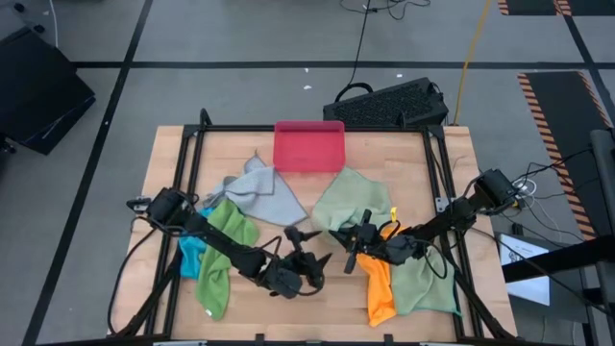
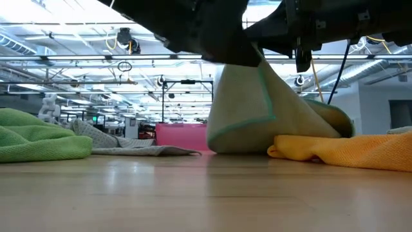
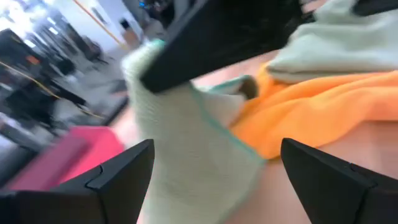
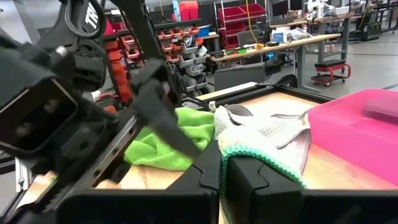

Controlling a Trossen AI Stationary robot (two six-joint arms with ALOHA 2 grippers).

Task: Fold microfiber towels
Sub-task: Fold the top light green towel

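Pale green towel [image 4: 264, 155] edge pinched by right gripper [image 4: 224, 180]; left gripper [image 3: 211, 180] spread, blurred.

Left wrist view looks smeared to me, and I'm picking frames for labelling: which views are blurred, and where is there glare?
Left wrist view: motion-blurred throughout; the pale green towel, the orange towel and the room are streaked. Low view: bright ceiling lights wash out the top, and the arms overhead are dark silhouettes. High view: evenly lit and sharp. Right wrist view: towel edge in the right gripper is sharp, the pink tray soft.
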